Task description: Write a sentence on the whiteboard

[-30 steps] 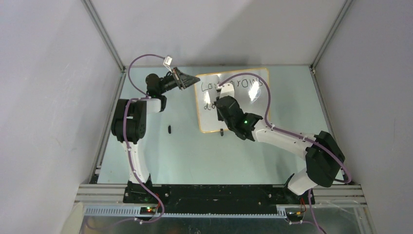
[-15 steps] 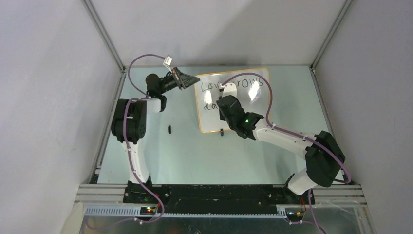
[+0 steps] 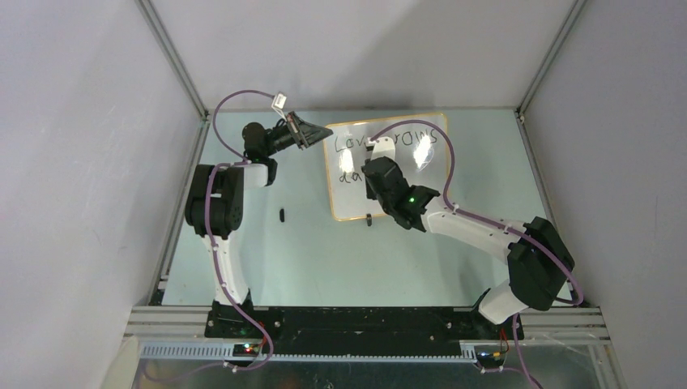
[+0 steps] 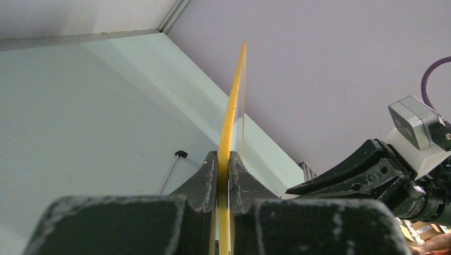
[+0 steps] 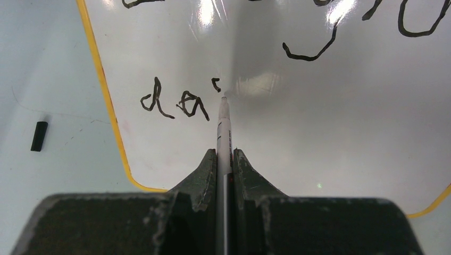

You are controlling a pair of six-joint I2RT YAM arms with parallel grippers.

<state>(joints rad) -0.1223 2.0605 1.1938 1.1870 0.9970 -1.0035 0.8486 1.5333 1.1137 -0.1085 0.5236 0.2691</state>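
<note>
One hand [image 4: 223,159] astride whiteboard [image 4: 231,106] rim

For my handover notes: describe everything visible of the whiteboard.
The whiteboard is a glossy white rectangle with rounded corners and a thin orange rim. The left gripper pinches its left edge. The marker held in the right gripper meets its surface. Black handwriting reads roughly "Love grows", with "da" below.

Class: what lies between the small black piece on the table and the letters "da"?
Only the yellow rim of the whiteboard, flanked by bare table and blank whiteboard; the right wrist view shows it.
</note>
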